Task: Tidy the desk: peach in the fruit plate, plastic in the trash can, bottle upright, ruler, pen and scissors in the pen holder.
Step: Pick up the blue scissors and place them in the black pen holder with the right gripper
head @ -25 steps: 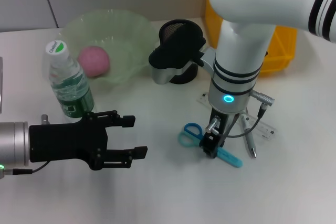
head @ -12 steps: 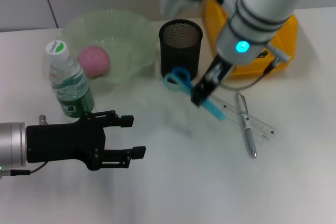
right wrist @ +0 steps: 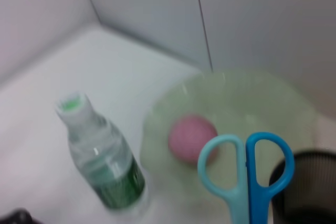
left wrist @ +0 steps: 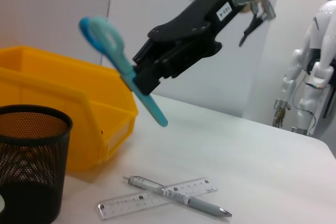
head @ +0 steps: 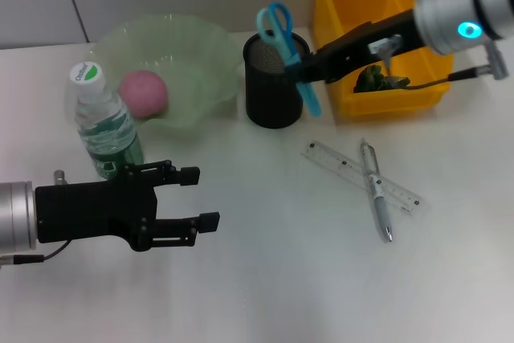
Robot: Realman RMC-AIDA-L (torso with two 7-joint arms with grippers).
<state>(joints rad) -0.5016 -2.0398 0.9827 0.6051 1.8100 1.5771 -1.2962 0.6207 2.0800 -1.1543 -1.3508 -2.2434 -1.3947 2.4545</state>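
Nearest the robot, the left gripper [head: 205,198] hovers low over bare desk [head: 265,279], fingers spread with nothing between them; open white surface lies ahead of it and to its right. Just behind it the bottle [head: 104,126] stands upright. To the right, the ruler [head: 345,168] lies flat with the pen [head: 376,190] crossed over it, both well clear of the desk's near edge. Farther back, the peach [head: 144,92] sits in the green fruit plate [head: 201,54]. Beside the plate stands the black mesh pen holder [head: 273,90]. The right gripper [head: 309,70] reaches in from the right, pinching the blue scissors [head: 287,50] at mid-length, handles up, blades angled down in front of the holder's rim. Behind is the yellow bin [head: 353,6], green plastic [head: 373,79] inside.
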